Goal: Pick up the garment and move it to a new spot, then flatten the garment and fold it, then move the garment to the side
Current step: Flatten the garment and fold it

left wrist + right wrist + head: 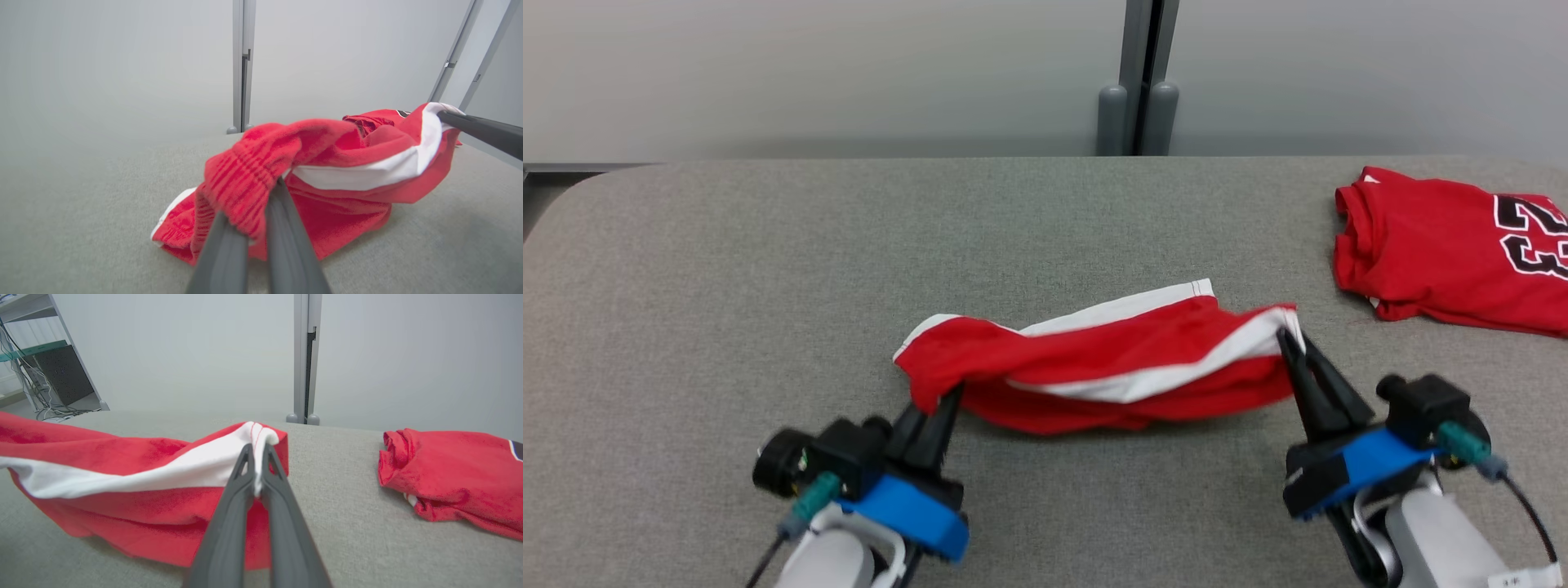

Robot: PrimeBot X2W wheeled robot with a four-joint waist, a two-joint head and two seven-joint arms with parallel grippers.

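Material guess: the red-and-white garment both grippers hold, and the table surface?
Garment: soft knit cloth, likely jersey; matte, sags and creases, ribbed band in the left wrist view. Table surface: grey felt-like or woven fabric covering, matte, finely speckled; what lies beneath is hidden.

The other red jersey [1437,245] runs off the head view's right edge, so its black number is chopped, but I can still read it as 23. In the left wrist view the left gripper [261,192] has its tips buried under a blurry ribbed fold of the garment [347,171]. The right gripper [443,116] pokes in from that view's right edge, everything but its fingers cut off.
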